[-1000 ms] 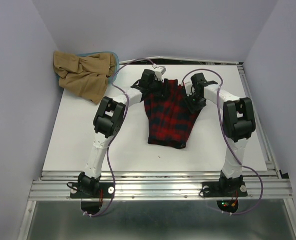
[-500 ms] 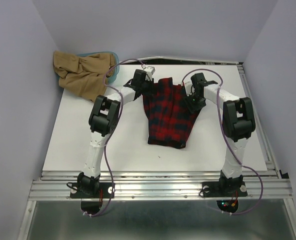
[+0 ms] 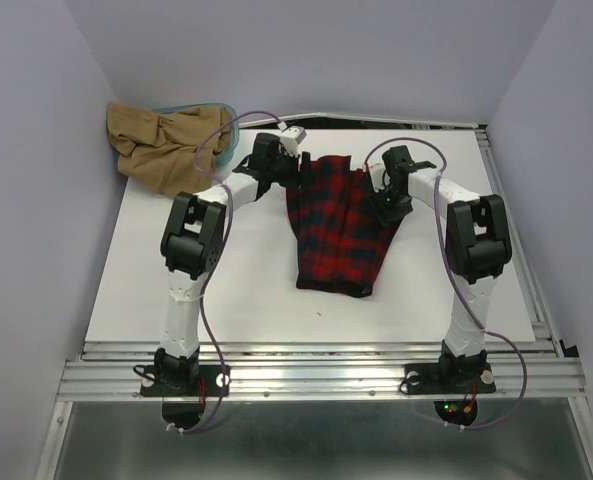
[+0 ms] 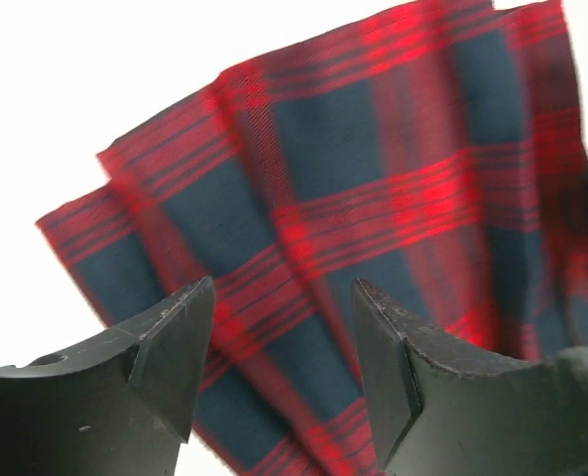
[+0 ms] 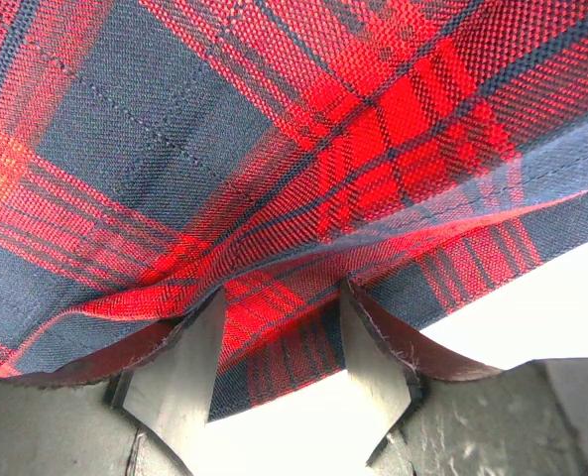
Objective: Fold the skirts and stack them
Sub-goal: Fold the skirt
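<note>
The red plaid skirt was coarse-woven matt cloth, the tan skirt softer cloth, the table smooth and matt.

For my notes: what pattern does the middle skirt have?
The skirt is red-navy plaid; best in the left wrist view.

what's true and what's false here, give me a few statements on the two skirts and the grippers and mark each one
1. The plaid skirt lies on the table between the two arms. True.
2. The tan skirt is stacked on the plaid one. False: it lies crumpled at the far left corner, apart from it.
3. The left gripper is clamped on plaid cloth. False: its jaws stand open, and the cloth lies beyond them.
4. Plaid cloth drapes over the finger ends of the right gripper. True.
5. The teal tub sits at the table's right edge. False: it is at the far left, under the tan skirt.
</note>
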Controlling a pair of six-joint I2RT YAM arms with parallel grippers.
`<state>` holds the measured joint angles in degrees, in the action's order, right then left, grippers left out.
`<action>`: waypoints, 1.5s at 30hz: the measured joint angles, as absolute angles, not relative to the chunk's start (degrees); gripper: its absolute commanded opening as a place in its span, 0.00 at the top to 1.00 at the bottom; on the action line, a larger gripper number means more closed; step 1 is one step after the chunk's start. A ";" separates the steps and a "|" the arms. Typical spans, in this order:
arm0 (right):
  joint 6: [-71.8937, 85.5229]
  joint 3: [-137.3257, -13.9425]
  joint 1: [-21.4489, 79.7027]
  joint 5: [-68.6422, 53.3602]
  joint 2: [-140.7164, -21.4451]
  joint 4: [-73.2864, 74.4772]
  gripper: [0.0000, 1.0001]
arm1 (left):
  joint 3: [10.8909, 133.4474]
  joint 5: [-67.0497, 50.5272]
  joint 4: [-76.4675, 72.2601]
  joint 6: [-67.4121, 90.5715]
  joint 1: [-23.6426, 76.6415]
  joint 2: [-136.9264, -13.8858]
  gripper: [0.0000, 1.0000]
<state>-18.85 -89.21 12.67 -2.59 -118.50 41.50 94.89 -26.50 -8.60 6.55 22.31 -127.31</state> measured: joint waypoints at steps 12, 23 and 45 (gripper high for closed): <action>-18.85 -90.06 12.67 -2.57 -118.89 41.95 0.45 | 106.41 -32.12 -12.45 13.98 22.92 -135.31 0.29; -18.85 -91.02 12.67 -2.33 -119.52 42.24 0.45 | 107.94 -32.71 -13.13 18.15 23.11 -141.23 0.90; -19.25 -91.02 12.67 -1.52 -119.52 41.60 0.45 | 92.55 -29.45 -7.29 8.27 15.70 -126.69 0.43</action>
<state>-19.25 -91.02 12.67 -1.52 -119.52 41.60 92.55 -29.45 -7.29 8.27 15.70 -126.69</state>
